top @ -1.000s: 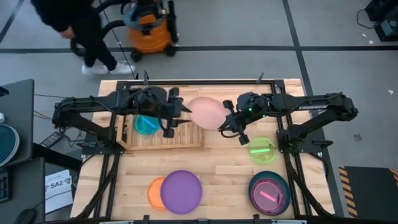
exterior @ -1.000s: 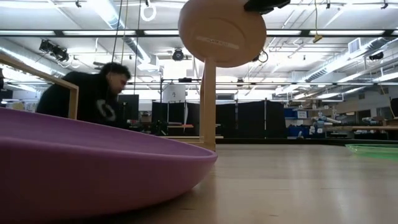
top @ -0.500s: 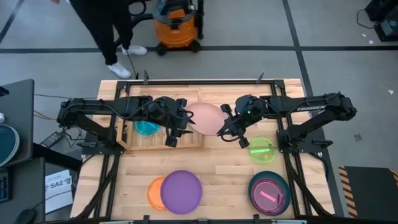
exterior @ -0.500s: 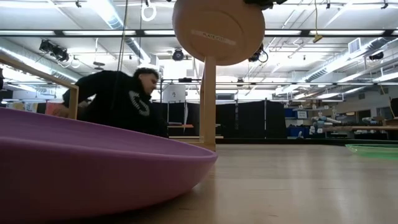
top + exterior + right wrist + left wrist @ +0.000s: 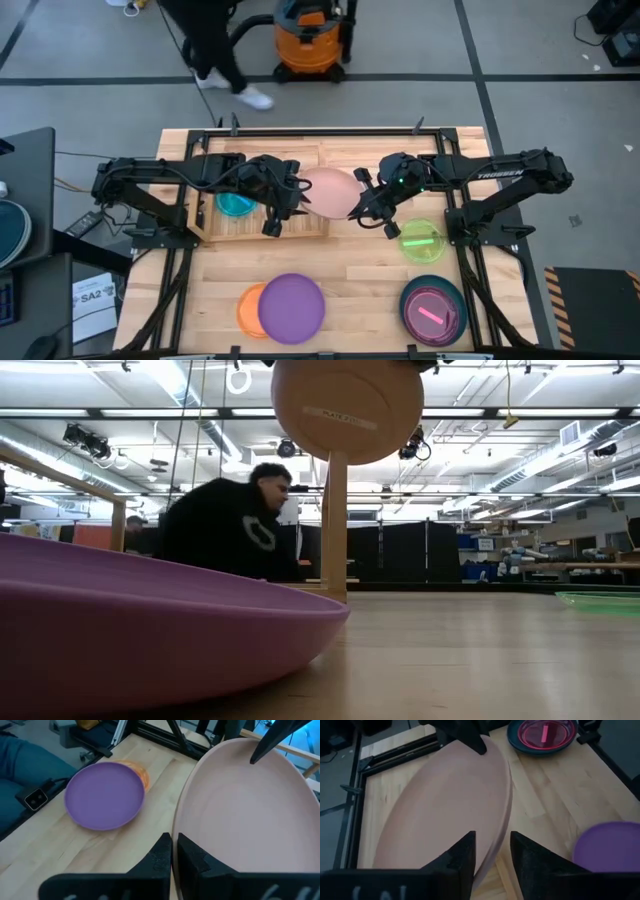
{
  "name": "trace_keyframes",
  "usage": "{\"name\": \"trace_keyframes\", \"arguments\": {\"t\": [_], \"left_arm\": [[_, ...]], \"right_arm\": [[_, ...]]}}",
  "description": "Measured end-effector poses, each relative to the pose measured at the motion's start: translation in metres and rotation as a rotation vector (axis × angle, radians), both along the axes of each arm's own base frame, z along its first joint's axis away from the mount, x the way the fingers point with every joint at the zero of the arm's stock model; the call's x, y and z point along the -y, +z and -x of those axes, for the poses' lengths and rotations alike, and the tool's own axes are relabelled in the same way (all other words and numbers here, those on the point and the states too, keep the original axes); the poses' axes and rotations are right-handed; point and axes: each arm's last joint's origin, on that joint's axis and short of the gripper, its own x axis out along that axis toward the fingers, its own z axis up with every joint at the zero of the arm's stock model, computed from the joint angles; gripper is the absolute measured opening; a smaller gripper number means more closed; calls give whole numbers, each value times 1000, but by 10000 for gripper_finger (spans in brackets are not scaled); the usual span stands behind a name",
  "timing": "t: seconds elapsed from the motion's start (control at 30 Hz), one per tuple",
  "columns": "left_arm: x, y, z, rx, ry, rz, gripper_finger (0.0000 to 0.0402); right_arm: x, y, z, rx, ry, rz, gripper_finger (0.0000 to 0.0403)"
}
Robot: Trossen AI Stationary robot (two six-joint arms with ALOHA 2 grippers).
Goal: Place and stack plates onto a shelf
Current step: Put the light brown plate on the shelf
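Pink plate is hanging beside the shelf, pinched by the right gripper, while the left gripper is narrowing around its opposite rim, suggesting a handover.

Robotics lab in a large industrial hall

Grey concrete floor marked with dark tape lines, an orange shop vacuum, long fluorescent ceiling lights, black partition curtains, and a black metal frame around the plank worktable.
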Motion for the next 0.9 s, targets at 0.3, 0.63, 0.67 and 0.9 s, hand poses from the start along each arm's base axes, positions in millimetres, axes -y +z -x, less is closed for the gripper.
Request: {"name": "trace_keyframes", "arguments": {"t": [0.3, 0.63, 0.67, 0.9], "left_arm": [[1, -1, 1, -9, -20, 4, 58], [1, -1, 1, -16, -19, 4, 40], [1, -1, 1, -16, -17, 4, 40], [0, 0, 0, 1, 1, 4, 38]], "right_arm": [[0, 1, 0, 10, 2, 4, 23], [1, 3, -1, 31, -14, 10, 46], [2, 3, -1, 31, -19, 13, 49], [4, 4, -2, 41, -86, 39, 78]]}}
